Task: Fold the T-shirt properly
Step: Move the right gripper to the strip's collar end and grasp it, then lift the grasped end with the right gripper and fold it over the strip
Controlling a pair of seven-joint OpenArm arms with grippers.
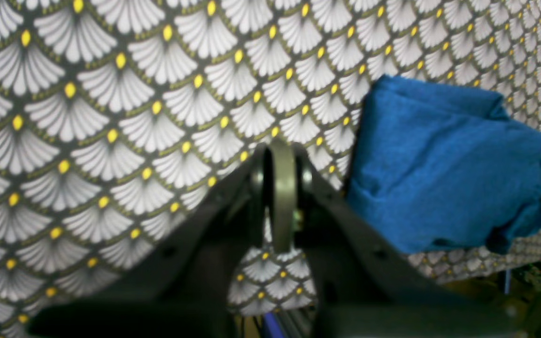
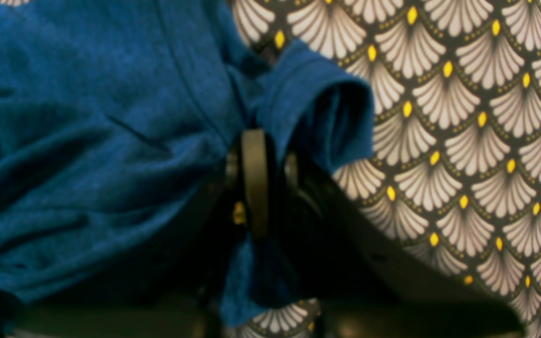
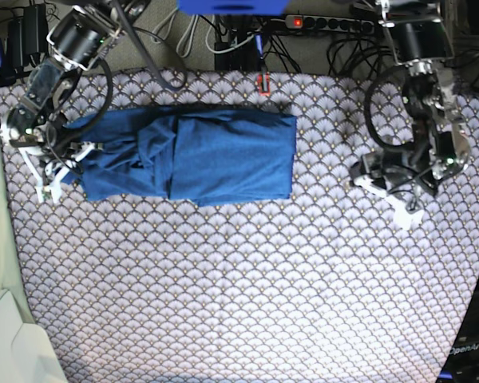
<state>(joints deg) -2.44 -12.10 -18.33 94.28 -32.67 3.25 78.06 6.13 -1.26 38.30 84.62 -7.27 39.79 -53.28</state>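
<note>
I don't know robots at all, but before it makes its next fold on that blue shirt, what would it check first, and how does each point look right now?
1. Right gripper has hold of the T-shirt: ok, cloth is bunched around it.
2. Left gripper free of cloth: ok, it is shut over bare table cloth.
3. Shirt folded into a band: ok, lying as one long strip.
4. Fold is neat: not ok, the end by the right gripper is rumpled.
5. Sleeves tucked in: cannot tell.

Black jointed arms, loose black cables looped alongside; white-tipped grippers: left gripper (image 3: 405, 209), right gripper (image 3: 49, 177). Dark olive finger pads.
</note>
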